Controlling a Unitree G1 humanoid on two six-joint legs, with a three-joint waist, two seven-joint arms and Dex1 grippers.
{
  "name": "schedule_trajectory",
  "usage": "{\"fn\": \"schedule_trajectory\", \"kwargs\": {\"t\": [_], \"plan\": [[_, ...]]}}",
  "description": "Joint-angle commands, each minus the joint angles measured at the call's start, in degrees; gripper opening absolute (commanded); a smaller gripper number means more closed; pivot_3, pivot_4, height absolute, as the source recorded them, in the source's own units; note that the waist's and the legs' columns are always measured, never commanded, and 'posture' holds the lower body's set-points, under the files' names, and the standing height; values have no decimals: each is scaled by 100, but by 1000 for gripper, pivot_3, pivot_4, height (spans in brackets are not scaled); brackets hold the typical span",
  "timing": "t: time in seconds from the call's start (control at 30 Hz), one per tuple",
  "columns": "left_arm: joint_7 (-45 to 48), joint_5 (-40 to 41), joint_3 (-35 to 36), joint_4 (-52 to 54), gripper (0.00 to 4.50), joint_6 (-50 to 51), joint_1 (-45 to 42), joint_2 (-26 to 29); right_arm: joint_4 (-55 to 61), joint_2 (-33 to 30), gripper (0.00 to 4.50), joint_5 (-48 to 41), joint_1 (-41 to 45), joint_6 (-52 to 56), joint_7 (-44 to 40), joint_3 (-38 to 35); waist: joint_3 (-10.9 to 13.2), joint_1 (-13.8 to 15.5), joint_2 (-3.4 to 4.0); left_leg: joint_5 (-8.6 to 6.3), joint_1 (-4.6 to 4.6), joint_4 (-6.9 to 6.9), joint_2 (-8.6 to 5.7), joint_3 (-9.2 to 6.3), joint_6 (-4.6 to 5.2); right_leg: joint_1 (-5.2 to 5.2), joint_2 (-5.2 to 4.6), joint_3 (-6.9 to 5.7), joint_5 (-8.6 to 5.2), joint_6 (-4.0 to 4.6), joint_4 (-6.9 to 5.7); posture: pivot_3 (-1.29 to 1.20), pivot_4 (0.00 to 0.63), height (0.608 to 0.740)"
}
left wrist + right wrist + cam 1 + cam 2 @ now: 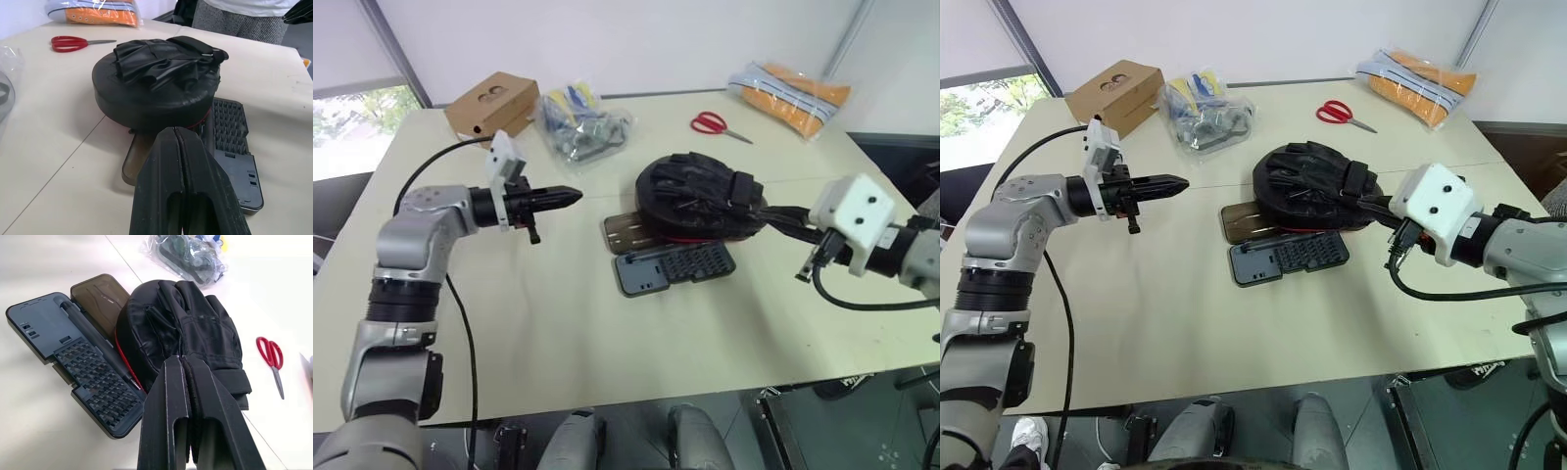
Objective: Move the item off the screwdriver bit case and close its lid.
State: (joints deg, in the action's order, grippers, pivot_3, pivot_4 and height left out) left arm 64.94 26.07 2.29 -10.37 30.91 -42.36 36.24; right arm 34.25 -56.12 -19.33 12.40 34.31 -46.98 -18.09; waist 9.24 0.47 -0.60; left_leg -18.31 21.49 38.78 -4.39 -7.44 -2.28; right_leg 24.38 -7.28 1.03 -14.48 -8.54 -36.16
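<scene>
The item, a big black padded mitt (pixel 695 196) with a red rim, lies on the smoky-brown lid (pixel 625 233) of the open screwdriver bit case and covers most of it. The dark grey tray (pixel 675 266) with rows of bits lies bare in front of it. My left gripper (pixel 573 197) is shut and empty, held level above the table to the left of the mitt, pointing at it. My right gripper (pixel 769 213) is shut, its tips in the air above the mitt's right edge by the strap (pixel 230 382). Nothing shows between its fingers.
At the back of the table stand a cardboard box (pixel 492 105), a clear bag of parts (pixel 582 122), red-handled scissors (pixel 715 124) and an orange packet (pixel 793 93). A person (pixel 239 14) stands beyond the table's right end. Bare tabletop lies in front of the case.
</scene>
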Motion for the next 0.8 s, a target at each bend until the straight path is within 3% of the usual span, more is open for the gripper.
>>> {"fn": "schedule_trajectory", "kwargs": {"t": [0.03, 0.8], "plan": [[-85, 72, 116, 228, 0, -41, 45, 5, 2, -29, 56, 25, 111, -128, 70, -6, 0, 4, 0, 0, 0, 0, 0, 0, 0, 0, 0, 0, 0, 0, 0, 0, 150, 740], [-239, 142, 94, 342, 0, 8, 199, -64, -28, -44, 56, 17, 196, -143, 153, 114, 0, 11, 0, 0, 1, 1, 0, 1, 0, 2, 0, 1, 0, 0, -1, 0, 150, 740]]}}
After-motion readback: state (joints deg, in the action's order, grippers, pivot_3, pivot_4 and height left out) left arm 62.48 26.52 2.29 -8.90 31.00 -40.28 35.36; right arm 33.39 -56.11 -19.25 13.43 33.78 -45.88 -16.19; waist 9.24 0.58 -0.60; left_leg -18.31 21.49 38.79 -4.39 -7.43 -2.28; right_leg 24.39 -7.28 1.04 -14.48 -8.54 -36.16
